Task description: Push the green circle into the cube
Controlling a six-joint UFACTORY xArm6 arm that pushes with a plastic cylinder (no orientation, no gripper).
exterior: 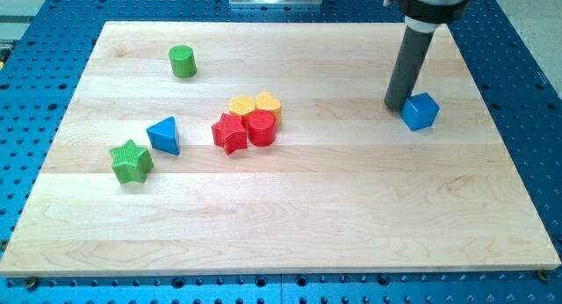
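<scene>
**Up at the view's right, my tip sits against the blue cube**

Over on the view's right, my tip (pixel 397 105) is planted on the wooden board (pixel 290 225), just at the left flank of the blue cube (pixel 421 111) — touching or a hair apart, too close to call. No hand to open or close on this arm, just the straight dark rod, gripping nothing.

Swing across to the view's top left and there's the green circle (pixel 183 61), upright, alone, well apart from tip and cube.

Mid-board, a tight huddle: red star (pixel 229 133) pressed to the red cylinder (pixel 261 127), with a yellow hexagon (pixel 243 104) and yellow heart (pixel 268 103) tucked right behind them. Further left, the blue triangle (pixel 164 134), and near it the green star (pixel 132 161).
</scene>
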